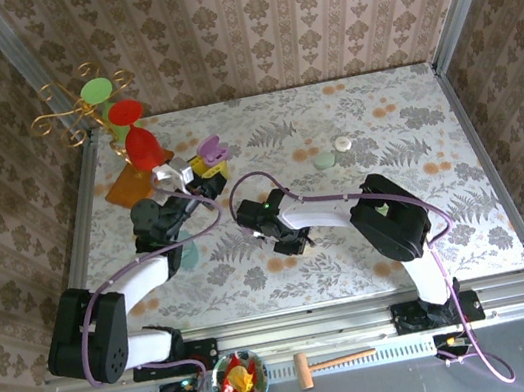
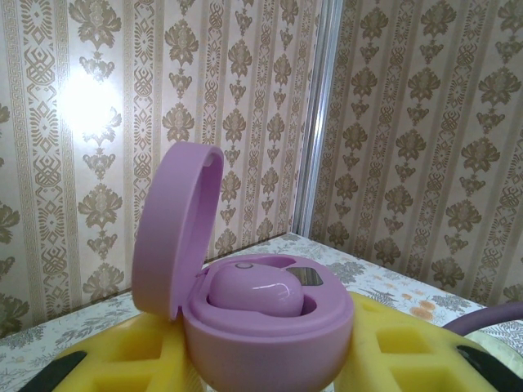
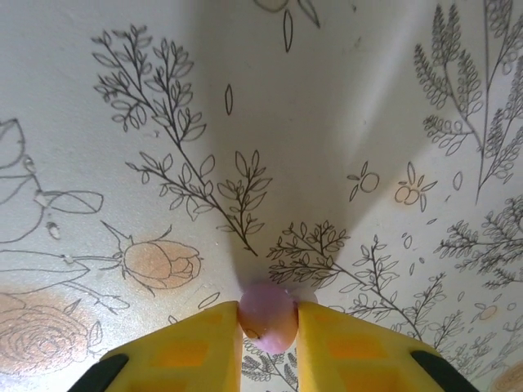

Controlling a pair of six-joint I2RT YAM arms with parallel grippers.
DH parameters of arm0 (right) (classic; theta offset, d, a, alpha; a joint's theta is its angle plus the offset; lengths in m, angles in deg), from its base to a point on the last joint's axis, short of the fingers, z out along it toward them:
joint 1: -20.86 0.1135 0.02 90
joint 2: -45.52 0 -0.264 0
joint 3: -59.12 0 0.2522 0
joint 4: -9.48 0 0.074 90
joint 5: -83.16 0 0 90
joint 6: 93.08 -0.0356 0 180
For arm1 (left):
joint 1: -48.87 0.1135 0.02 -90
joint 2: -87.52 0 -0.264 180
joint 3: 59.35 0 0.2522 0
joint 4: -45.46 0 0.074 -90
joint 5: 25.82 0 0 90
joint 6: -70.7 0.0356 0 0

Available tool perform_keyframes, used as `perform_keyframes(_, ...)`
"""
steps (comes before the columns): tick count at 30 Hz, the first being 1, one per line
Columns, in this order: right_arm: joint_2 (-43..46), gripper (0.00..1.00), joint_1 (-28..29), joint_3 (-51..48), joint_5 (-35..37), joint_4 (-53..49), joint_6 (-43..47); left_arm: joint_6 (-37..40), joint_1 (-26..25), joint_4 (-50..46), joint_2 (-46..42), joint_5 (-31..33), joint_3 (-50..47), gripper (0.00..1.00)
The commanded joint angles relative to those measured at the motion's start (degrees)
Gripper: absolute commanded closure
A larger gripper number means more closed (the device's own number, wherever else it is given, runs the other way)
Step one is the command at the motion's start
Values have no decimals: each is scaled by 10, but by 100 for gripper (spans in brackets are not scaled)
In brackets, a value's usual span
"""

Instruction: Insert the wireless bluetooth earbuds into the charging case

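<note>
In the left wrist view the lilac charging case (image 2: 245, 347) stands open, lid (image 2: 176, 229) tipped up to the left. One lilac earbud (image 2: 257, 291) sits in its well. My left gripper (image 2: 270, 363) is shut on the case, yellow fingers (image 2: 409, 343) on either side. From above, the case (image 1: 210, 150) is held over the table's back left. My right gripper (image 3: 268, 327) is down at the table, its yellow pads (image 3: 200, 347) shut on a small lilac earbud (image 3: 268, 314). In the top view this gripper (image 1: 294, 243) is near the table's middle.
A gold stand with red and green cups (image 1: 128, 128) and an orange piece (image 1: 128, 187) stand at back left. Small white (image 1: 342, 143) and green (image 1: 324, 160) discs lie further back. A bowl (image 1: 238, 378) and wooden mallet (image 1: 332, 360) sit on the near ledge.
</note>
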Motion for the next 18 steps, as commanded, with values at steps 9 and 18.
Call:
perform_keyframes(9,60,83,-14,-26,-18,30,-28,7,3,6,-11,-9,8,79)
perform_keyframes(18,209,82,-73,-91,-156,88,-54,14,3,10,2,-19,9,79)
